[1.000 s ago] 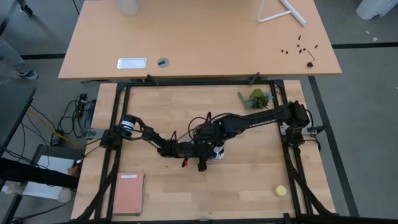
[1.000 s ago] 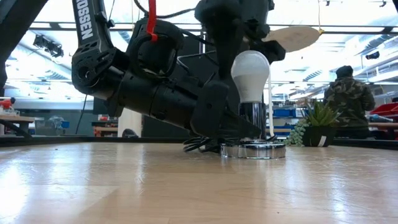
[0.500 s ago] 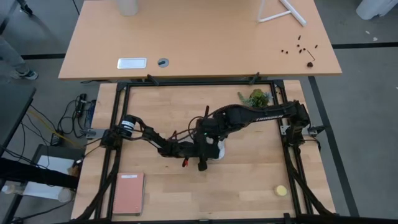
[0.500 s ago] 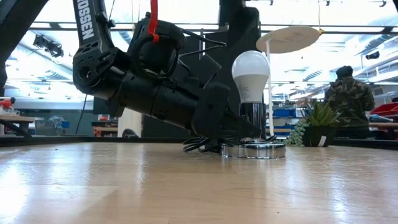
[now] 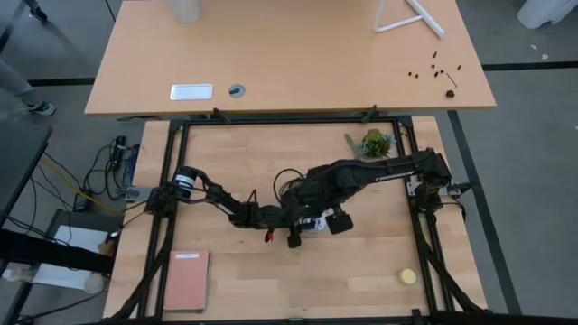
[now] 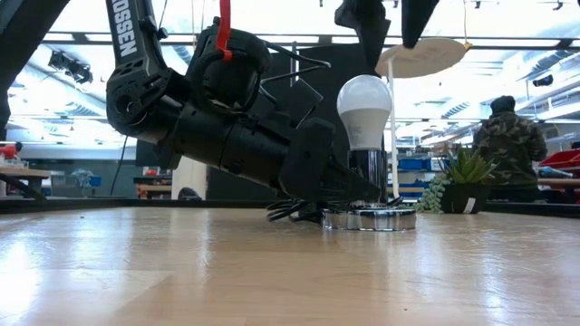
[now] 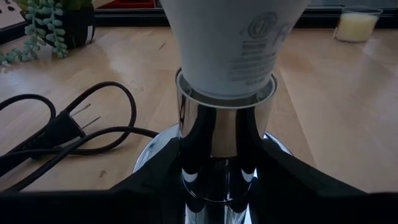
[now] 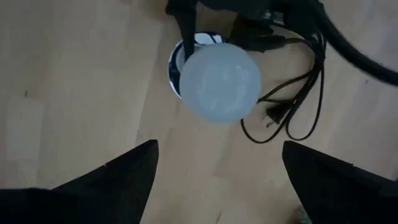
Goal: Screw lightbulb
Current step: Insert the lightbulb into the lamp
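Observation:
The white lightbulb (image 6: 364,109) stands upright with its narrow end in the chrome socket (image 6: 367,177), which rises from a round silver base (image 6: 370,218) on the wooden table. My left gripper (image 7: 217,186) reaches in low from the table's left, shut on the socket. In the left wrist view the lightbulb (image 7: 227,43) fills the top. My right gripper (image 8: 217,155) hangs open above the lightbulb (image 8: 219,83), pointing straight down, clear of it; its fingertips (image 6: 367,27) show at the low view's top. In the high view the right arm (image 5: 361,173) covers most of the bulb. My left gripper pinches the chrome socket's stem (image 7: 214,149) between its two fingers (image 7: 155,186), just above the round base. The fingers come nearly level from the table's left, slanting slightly down. The socket stands upright, its round base (image 7: 155,152) flat on the table.
The socket's black cord and plug (image 7: 62,127) lie coiled on the table beyond the base. A small potted plant (image 5: 372,143) stands at the far right, a yellow candle in a glass near right, a pink notebook (image 5: 186,280) near left. A person (image 6: 503,149) stands in the room behind.
My right gripper has risen from around the bulb's top to well above it and has rolled about its own pointing line. The lightbulb stays upright in the socket.

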Robot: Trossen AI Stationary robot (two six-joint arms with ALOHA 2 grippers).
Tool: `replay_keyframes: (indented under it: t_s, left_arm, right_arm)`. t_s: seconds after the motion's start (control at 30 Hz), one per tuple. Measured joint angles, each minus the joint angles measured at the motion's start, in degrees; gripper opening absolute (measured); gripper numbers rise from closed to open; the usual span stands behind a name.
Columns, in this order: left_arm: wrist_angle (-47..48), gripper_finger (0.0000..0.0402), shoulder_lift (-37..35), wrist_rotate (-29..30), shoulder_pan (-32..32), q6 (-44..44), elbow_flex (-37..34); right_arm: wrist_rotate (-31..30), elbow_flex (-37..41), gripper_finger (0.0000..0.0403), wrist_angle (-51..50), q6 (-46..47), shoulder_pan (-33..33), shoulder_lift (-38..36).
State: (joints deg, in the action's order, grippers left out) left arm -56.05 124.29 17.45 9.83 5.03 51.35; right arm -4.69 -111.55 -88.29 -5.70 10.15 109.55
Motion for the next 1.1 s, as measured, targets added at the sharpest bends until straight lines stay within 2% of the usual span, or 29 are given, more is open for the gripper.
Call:
replay_keyframes:
  t_s: [0.2,0.27,0.37,0.53,0.67,0.8,0.97,1.1]
  left_arm:
    - [0.17,0.0179,0.0,0.07,0.3,0.9,0.0]
    - [0.21,0.0179,0.0,0.09,0.35,0.95,0.0]
    - [0.19,0.0179,0.0,0.11,0.5,1.06,0.0]
    - [0.11,0.0179,0.02,0.3,0.74,1.03,-0.04]
    - [0.11,0.0179,0.02,0.26,0.74,1.03,-0.04]
    - [0.08,0.0179,0.04,0.2,0.74,1.03,-0.04]
    - [0.06,0.0179,0.04,0.0,0.74,0.62,-0.07]
    - [0.06,0.0179,0.04,-0.1,0.76,0.41,-0.09]
  right_arm:
    - [-0.16,6.86,0.0346,0.1,12.54,1.27,-1.34]
    - [-0.94,11.07,0.0346,3.49,15.45,3.3,-3.43]
    - [-3.65,19.22,0.0346,11.79,20.59,6.73,-8.47]
    - [-12.62,34.32,0.0346,27.51,31.59,12.05,-18.37]
    - [-16.62,46.96,0.0346,42.59,38.56,14.9,-23.88]
    - [-22.14,59.01,0.0346,59.59,39.71,15.98,-25.39]
    - [-28.05,69.77,0.0346,80.95,35.06,16.09,-25.37]
    - [-29.18,76.99,0.0346,97.48,29.23,15.54,-25.32]
